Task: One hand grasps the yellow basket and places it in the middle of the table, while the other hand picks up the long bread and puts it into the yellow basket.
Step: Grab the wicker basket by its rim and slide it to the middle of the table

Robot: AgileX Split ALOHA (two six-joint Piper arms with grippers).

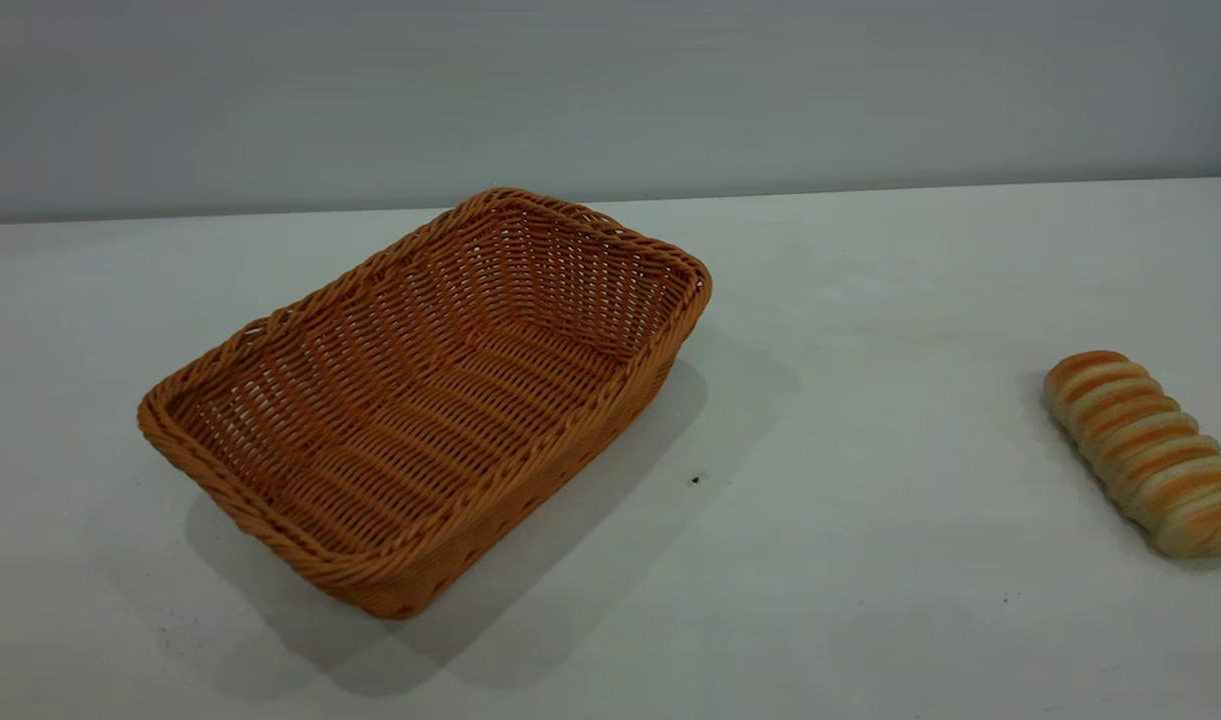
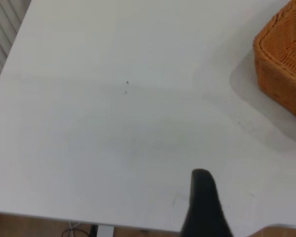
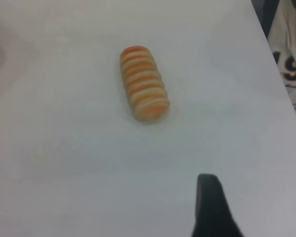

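Bread and basket well apart on the table (image 1: 870,600)
The long bread (image 1: 1150,452) lies ridged side up, long axis diagonal; the yellow basket (image 1: 425,395), also diagonal, holds nothing; can't tell either gripper's state

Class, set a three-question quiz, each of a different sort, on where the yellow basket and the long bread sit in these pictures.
1. True or false: the long bread lies inside the yellow basket.
2. Multiple choice: in the exterior view, the bread lies A) left of the basket, B) right of the basket, C) on its rim.
3. Fill in: the bread lies with its ______ side up on the table.

Key: 1 false, since the bread lies apart from the empty basket; 2 B; 3 striped.
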